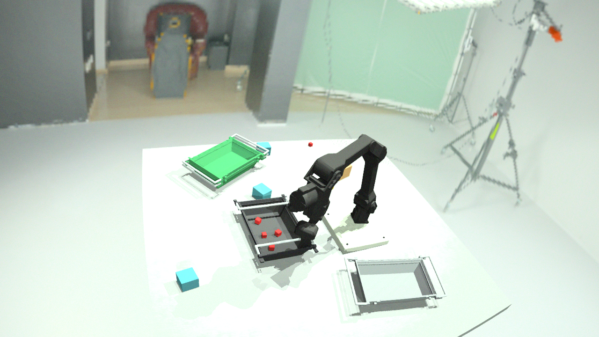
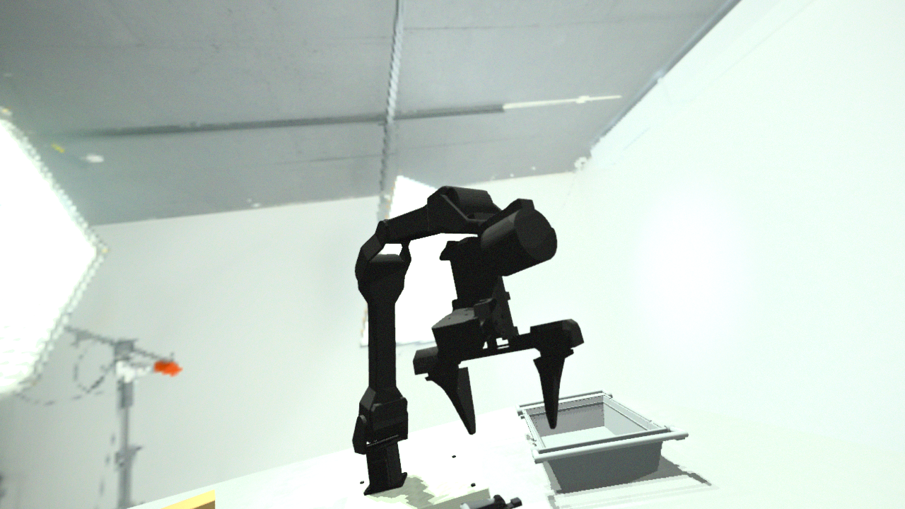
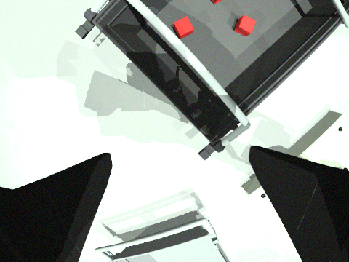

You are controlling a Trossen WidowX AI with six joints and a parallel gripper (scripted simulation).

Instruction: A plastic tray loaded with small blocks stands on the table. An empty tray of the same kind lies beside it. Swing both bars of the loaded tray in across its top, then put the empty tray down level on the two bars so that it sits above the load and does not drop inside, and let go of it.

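Note:
The loaded dark tray (image 1: 288,252) (image 3: 272,80) holds several small red blocks (image 1: 278,232) (image 3: 183,28). One white wire bar (image 1: 278,241) (image 3: 174,51) lies across its top near the near end. The other bar (image 1: 260,206) lies by the far rim. The empty grey tray (image 1: 389,261) (image 2: 601,465) (image 3: 155,240) lies on the table to the right and nearer. My gripper (image 1: 309,238) (image 2: 511,427) (image 3: 182,156) is open and empty. It hangs low above the table by the dark tray's near right corner, between the two trays.
A green tray (image 1: 234,172) stands at the far left. Cyan cubes (image 1: 261,190) (image 1: 187,279) (image 1: 264,146) lie around the dark tray. A loose red block (image 1: 310,144) lies far back. A tan box (image 1: 346,172) shows behind the arm. The arm's base plate (image 1: 364,240) lies right of the dark tray.

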